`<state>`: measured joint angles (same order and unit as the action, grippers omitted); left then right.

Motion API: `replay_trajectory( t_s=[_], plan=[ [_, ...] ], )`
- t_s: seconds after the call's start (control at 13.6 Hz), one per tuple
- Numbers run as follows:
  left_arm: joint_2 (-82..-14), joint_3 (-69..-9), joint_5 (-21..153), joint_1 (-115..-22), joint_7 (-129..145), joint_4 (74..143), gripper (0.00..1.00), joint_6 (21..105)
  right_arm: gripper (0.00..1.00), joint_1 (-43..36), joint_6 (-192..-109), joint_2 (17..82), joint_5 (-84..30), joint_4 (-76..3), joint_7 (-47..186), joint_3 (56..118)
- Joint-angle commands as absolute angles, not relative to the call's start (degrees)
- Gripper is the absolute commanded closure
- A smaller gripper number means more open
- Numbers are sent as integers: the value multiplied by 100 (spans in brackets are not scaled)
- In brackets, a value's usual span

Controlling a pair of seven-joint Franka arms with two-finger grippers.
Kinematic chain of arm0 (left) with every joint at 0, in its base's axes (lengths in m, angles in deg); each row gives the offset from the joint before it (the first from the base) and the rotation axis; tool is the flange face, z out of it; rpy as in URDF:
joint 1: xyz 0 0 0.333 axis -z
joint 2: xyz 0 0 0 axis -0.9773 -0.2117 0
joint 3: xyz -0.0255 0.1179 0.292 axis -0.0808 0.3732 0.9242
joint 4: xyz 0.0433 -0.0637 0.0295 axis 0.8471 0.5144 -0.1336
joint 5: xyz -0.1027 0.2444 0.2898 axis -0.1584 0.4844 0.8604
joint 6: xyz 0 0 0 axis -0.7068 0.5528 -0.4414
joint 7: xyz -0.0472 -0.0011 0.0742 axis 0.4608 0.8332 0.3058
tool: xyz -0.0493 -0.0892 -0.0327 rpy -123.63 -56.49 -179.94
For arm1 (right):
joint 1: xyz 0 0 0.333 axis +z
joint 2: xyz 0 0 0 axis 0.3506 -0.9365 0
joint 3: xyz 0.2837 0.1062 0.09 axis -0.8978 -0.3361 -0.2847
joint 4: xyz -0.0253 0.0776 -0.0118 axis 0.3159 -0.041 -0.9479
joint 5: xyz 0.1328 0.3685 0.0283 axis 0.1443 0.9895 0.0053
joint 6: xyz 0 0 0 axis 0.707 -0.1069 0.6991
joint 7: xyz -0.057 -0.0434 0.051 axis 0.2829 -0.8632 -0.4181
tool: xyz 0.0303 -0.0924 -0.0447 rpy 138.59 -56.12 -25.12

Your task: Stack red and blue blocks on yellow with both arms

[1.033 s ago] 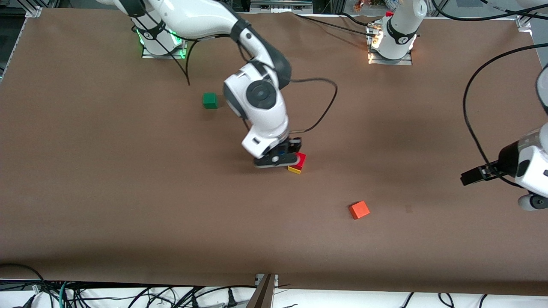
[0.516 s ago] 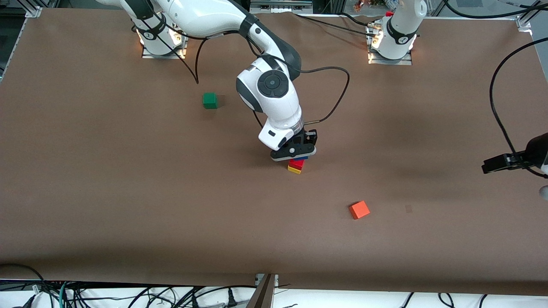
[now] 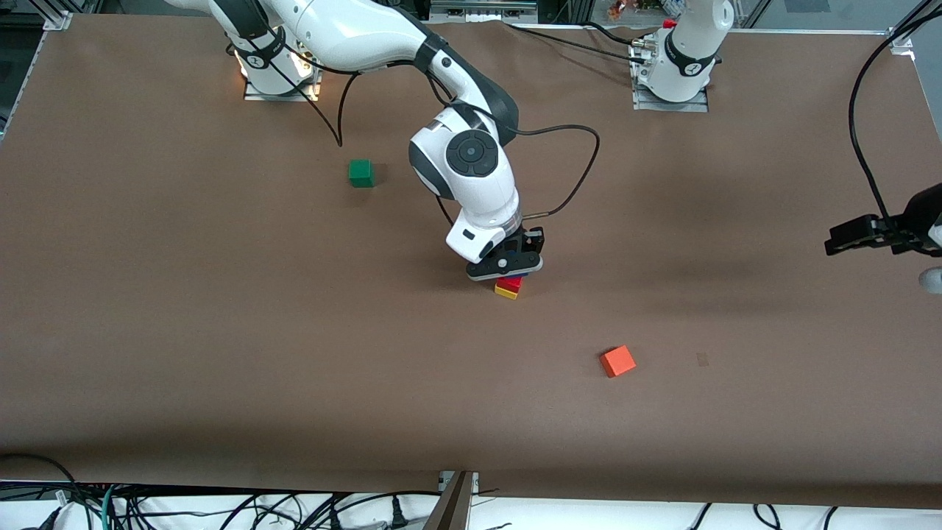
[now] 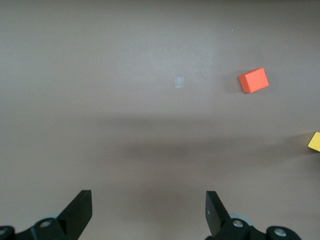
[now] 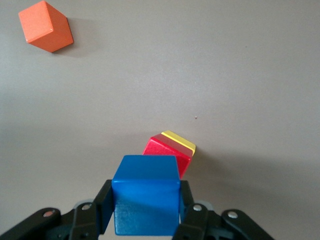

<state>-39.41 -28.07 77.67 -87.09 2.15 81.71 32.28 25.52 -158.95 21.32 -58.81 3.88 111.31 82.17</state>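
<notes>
The red block [image 3: 509,283] sits on the yellow cube [image 3: 506,292] near the middle of the table. Both show in the right wrist view, red [image 5: 167,152] on yellow [image 5: 179,141]. My right gripper [image 3: 514,269] is shut on the blue block [image 5: 146,180] and holds it just above the red block, a little off its centre; the fingers [image 5: 104,202] press its two sides. My left gripper [image 3: 846,237] is open and empty in the air over the left arm's end of the table. Its view shows its spread fingers [image 4: 82,210] above the table.
A green cube [image 3: 360,173] lies toward the right arm's base. An orange cube [image 3: 617,361] lies nearer to the front camera than the stack, toward the left arm's end; it also shows in both wrist views [image 4: 253,80] [image 5: 46,26]. A black cable [image 3: 567,184] trails by the right arm.
My right gripper has carried the blue block from beside the stack to over the red block. My left gripper has drawn back toward its end of the table.
</notes>
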Motion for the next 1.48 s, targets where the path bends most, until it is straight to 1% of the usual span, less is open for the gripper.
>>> replay_trajectory(
  t_s=[0.0, 0.07, 0.22, 0.3, 0.44, 0.52, 0.74, 0.96, 1.18, 1.25, 1.4],
  plan=[
    [-3528, -2654, 7661, -8657, 81, 8823, 0, 3493, 60, 2562, -15981, 1967, -5965, 621, 11171, 8186],
    [-3598, -2663, 7661, -8683, 81, 8805, 0, 3501, 59, 2562, -15981, 1967, -5965, 621, 11180, 8186],
    [-3616, -2689, 7705, -8674, 81, 8796, 0, 3510, 48, 2588, -15973, 1984, -5965, 621, 11180, 8195],
    [-3616, -2707, 7714, -8666, 81, 8787, 0, 3510, 37, 2588, -15972, 1985, -5973, 621, 11180, 8204],
    [-3625, -2716, 7705, -8639, 72, 8778, 0, 3510, 3, 2597, -15981, 1993, -6009, 621, 11189, 8213],
    [-3625, -2725, 7714, -8630, 72, 8778, 0, 3510, 0, 2597, -15981, 1993, -6017, 621, 11180, 8213],
    [-3625, -2734, 7731, -8639, 81, 8743, 0, 3510, 0, 2588, -15903, 2037, -6009, 630, 11154, 8230],
    [-3625, -2725, 7661, -8630, 160, 8726, 0, 3510, 0, 2483, -15403, 2343, -6000, 630, 11136, 8239],
    [-3625, -2751, 7670, -8552, 344, 8726, 0, 3510, 0, 2027, -14770, 2836, -5939, 613, 11066, 8230],
    [-3634, -2751, 7696, -8499, 380, 8717, 0, 3501, 0, 1721, -14551, 3124, -5860, 595, 11048, 8204],
    [-3651, -2751, 7705, -8490, 380, 8708, 0, 3510, 0, 1272, -13972, 3468, -5623, 577, 10900, 8204]
  ],
)
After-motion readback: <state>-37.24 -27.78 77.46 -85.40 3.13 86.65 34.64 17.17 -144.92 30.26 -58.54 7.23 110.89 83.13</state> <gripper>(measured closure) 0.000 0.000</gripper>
